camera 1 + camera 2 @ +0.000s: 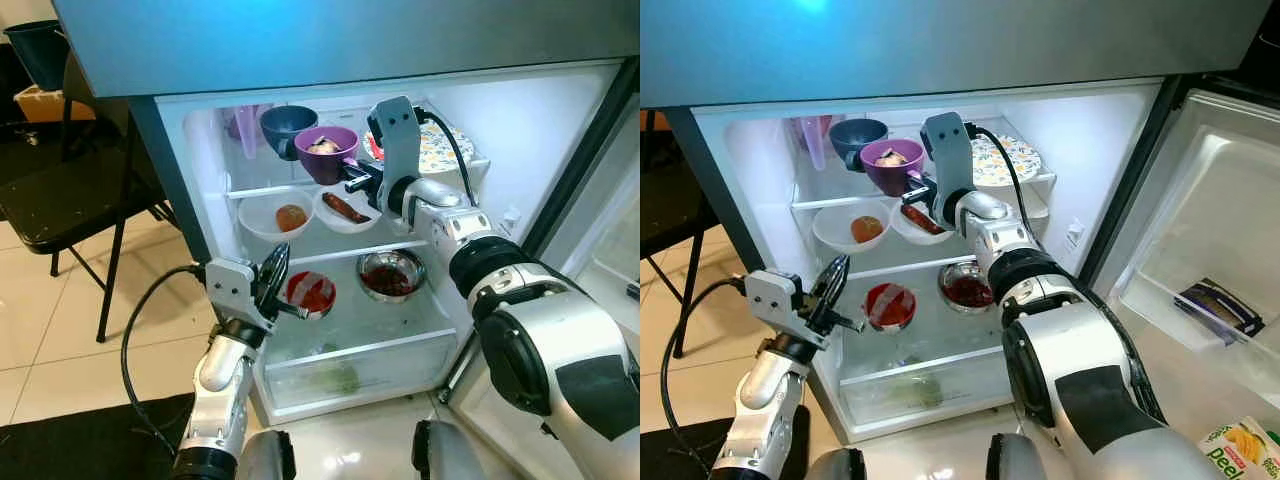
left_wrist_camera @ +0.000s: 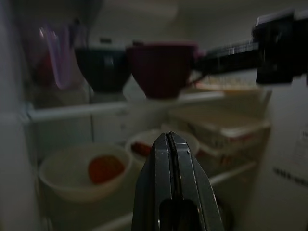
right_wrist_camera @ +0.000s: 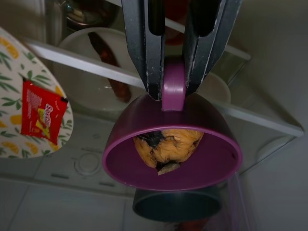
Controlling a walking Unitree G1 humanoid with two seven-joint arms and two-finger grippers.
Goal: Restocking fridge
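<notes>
Fingers of our right gripper (image 3: 174, 77) were clamped on the handle of the purple cup (image 1: 326, 153), which sat on the top shelf (image 1: 262, 189) of the fridge, just right of a dark blue bowl (image 1: 285, 126). Our left gripper (image 1: 276, 283) hung pinched together near the fridge's left edge, holding nothing. Below sat two white bowls, a red bowl (image 1: 311, 293) and a steel bowl (image 1: 391, 275); the dim drawer possibly held greens. Restocking looked well along; releasing remained.

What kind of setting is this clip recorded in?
Most likely a home kitchen or dining area. An open fridge holds food in mismatched household bowls, such as the purple cup held by the right end effector. There is a tiled floor and a dark chair nearby.
</notes>
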